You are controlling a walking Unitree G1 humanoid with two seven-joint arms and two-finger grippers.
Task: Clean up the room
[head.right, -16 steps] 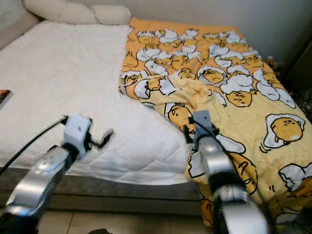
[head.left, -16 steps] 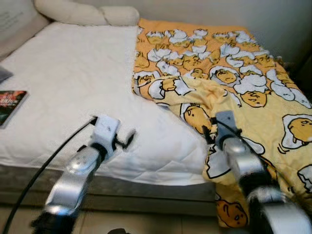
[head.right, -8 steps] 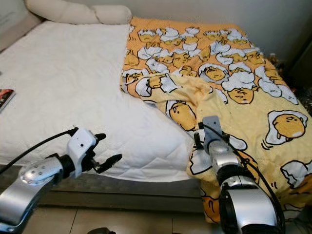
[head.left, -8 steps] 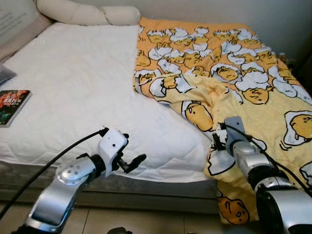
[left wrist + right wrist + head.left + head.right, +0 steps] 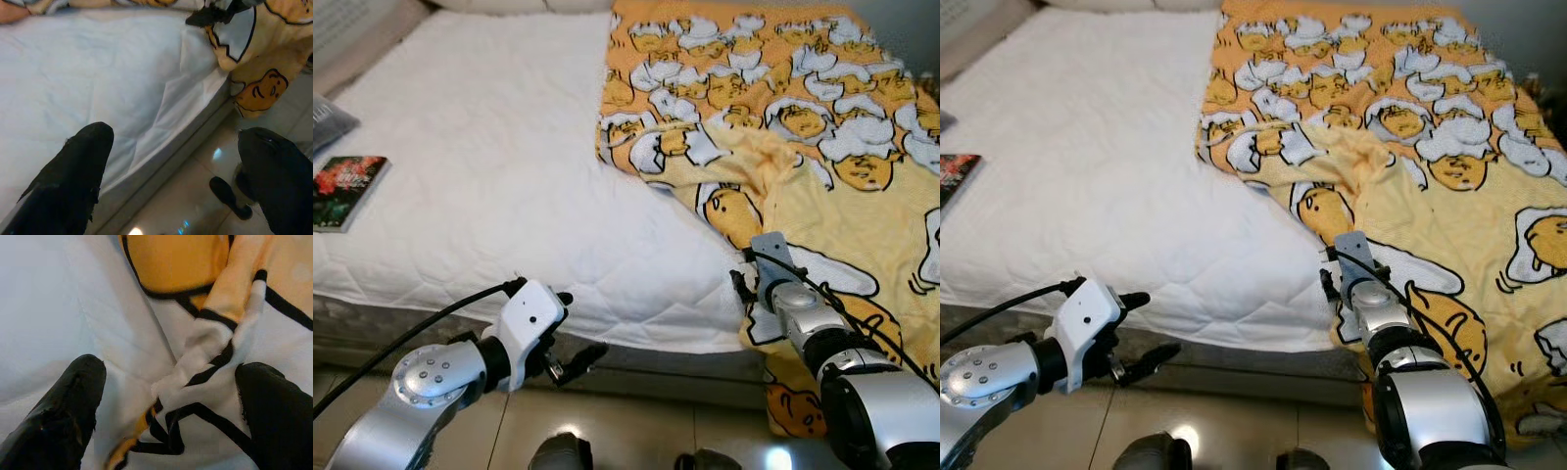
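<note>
My right gripper [image 5: 166,401] sits at the near edge of the bed, fingers spread apart, with a bunched fold of the yellow blanket [image 5: 822,206] lying between them, not yet pinched. The blanket spreads away beyond it and drapes over the mattress [image 5: 480,186] edge beside it. My left gripper [image 5: 171,171] hangs open above the level of the mattress, just in front of its edge, over the tiled floor [image 5: 195,196]. A book [image 5: 340,191] lies well off to its left.

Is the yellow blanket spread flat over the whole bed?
No. The yellow blanket covers one side, bunched at its edge; the white mattress lies bare.
</note>
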